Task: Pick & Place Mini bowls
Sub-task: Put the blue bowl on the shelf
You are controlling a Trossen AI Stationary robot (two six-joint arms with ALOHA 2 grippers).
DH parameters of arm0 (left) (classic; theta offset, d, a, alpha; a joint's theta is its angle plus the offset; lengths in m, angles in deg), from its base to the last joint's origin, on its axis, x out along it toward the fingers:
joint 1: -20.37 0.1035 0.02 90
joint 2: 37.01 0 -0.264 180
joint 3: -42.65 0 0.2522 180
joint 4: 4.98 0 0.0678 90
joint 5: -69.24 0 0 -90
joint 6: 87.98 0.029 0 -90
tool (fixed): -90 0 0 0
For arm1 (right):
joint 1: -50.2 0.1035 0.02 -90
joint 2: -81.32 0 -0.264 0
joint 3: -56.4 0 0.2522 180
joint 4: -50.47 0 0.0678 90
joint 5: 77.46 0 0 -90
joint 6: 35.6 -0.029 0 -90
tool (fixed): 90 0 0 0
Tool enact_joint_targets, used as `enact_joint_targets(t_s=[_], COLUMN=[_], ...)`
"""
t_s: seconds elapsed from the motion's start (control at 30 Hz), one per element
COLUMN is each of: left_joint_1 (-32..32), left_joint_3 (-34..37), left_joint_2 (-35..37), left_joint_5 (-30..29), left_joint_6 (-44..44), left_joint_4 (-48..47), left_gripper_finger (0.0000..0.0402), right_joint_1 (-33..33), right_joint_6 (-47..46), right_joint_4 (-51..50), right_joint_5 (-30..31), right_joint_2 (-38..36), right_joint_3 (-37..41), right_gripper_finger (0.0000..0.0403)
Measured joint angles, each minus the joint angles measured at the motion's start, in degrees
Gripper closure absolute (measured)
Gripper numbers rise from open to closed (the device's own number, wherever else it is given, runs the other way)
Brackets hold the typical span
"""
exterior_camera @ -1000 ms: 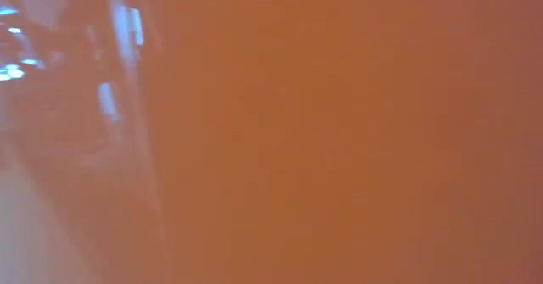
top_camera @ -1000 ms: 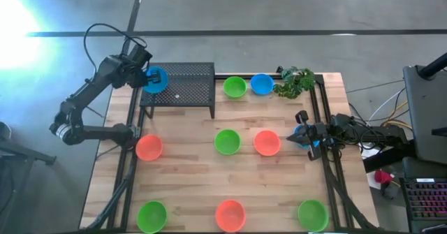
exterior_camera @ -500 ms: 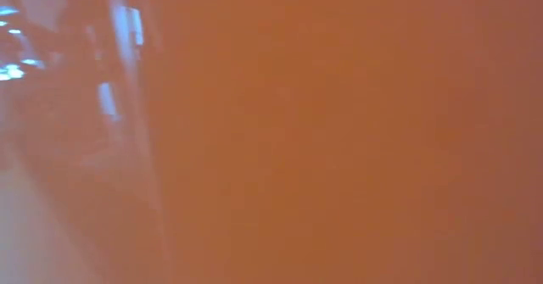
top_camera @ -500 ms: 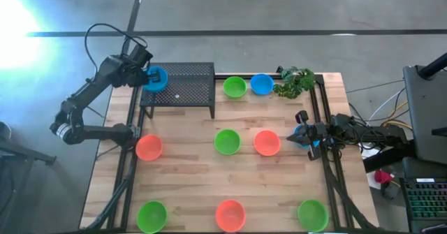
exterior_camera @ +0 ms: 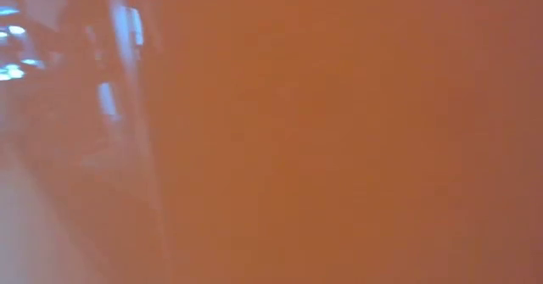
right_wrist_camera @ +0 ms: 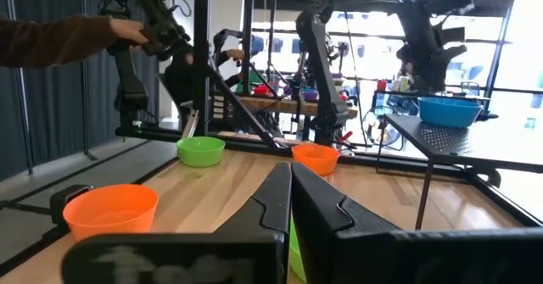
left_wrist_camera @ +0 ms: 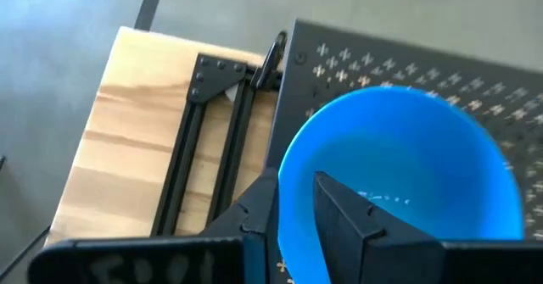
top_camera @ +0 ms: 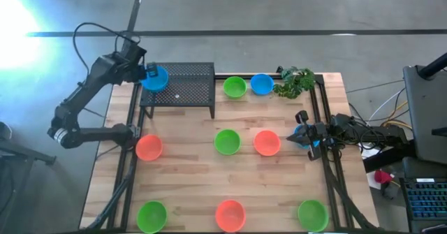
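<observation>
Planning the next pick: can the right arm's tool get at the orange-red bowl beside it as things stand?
Probably yes. The right tool waits shut at the table's right edge, and the orange-red bowl sits just beside it with bare wood between; it must open first.

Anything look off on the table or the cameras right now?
The low view is blocked: it shows only an orange-red blur, so something sits right against the lens. On the table, the blue bowl sits at the left edge of the mesh stand, its rim between the left gripper's jaws. Other bowls sit upright.
</observation>
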Motion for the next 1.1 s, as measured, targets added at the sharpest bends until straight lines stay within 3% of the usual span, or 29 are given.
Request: enact_joint_targets(t_s=[0.17,0.43,0.7,0.97,1.1], left_joint_1=[-0.38,-4.39,-17.54,-31.83,-35.30], left_joint_3=[-0.77,-0.77,-0.24,1.66,4.64], left_joint_2=[2.92,9.31,15.09,13.52,13.31], left_joint_5=[-0.15,-0.92,-0.89,1.28,3.75], left_joint_6=[2.69,15.38,18.64,20.54,17.04], left_joint_4=[0.30,3.46,3.46,2.96,2.65], left_gripper_finger=[0.0335,0.0335,0.0335,0.0335,0.0335], right_joint_1=[0.01,0.00,0.02,0.02,0.02], right_joint_6=[0.15,-0.33,-7.78,-5.71,-6.96], right_joint_4=[0.02,0.48,2.52,2.43,2.43], right_joint_5=[0.00,0.01,0.00,2.15,2.51], right_joint_2=[0.01,0.00,0.00,0.00,0.00], right_joint_3=[0.02,0.01,0.00,0.02,0.02], right_gripper_finger=[0.0394,0.0394,0.0394,0.0394,0.0394])
